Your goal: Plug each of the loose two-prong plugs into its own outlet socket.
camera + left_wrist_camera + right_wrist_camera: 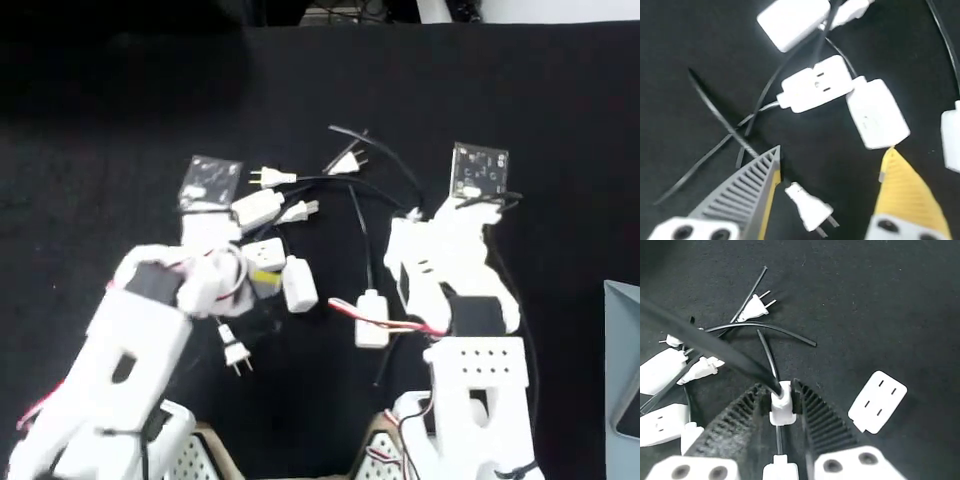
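The right gripper (779,388) has its black ribbed fingers pinched on a white plug (781,407). The plug's prongs are hidden between the fingers, and its black cord (715,347) trails off across the dark table (880,300). A white outlet block (877,401) lies just beside the plug, with open cloth beyond. The left gripper (832,150) is spread wide, with a loose plug (807,206) lying between its fingers. A socket adapter (815,89) and crossing cords crowd the space ahead of it.
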Motion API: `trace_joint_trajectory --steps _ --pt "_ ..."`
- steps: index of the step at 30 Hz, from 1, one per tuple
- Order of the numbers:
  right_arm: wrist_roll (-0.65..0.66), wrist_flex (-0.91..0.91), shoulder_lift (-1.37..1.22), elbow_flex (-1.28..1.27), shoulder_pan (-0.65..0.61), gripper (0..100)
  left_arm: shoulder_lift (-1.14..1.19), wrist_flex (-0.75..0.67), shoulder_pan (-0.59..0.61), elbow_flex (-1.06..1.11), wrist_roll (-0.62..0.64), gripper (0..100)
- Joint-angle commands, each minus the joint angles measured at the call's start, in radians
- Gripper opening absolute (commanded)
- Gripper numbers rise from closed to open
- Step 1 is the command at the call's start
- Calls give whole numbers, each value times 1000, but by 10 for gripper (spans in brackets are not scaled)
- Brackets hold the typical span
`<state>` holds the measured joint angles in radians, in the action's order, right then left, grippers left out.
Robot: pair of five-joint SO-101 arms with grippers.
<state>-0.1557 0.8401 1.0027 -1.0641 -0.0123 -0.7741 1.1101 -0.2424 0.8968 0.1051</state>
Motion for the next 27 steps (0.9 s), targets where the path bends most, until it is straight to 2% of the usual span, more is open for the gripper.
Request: trace_joint_trajectory --steps 1,6,10,17,20,27 --pt "-8 -18 15 71 15 13 199 -60 -71 -143 106 315" --pt "-5 -18 15 68 21 13 399 -104 -145 -200 173 314" --pt "-3 -18 19 74 72 13 496 -104 -188 -252 204 314" --pt "-3 -18 21 76 112 13 585 -160 -183 -308 198 314" --pt "-3 -18 21 76 112 14 661 -149 -147 -308 140 313" --pt "-3 -18 21 76 107 14 671 -32 110 -320 -6 268"
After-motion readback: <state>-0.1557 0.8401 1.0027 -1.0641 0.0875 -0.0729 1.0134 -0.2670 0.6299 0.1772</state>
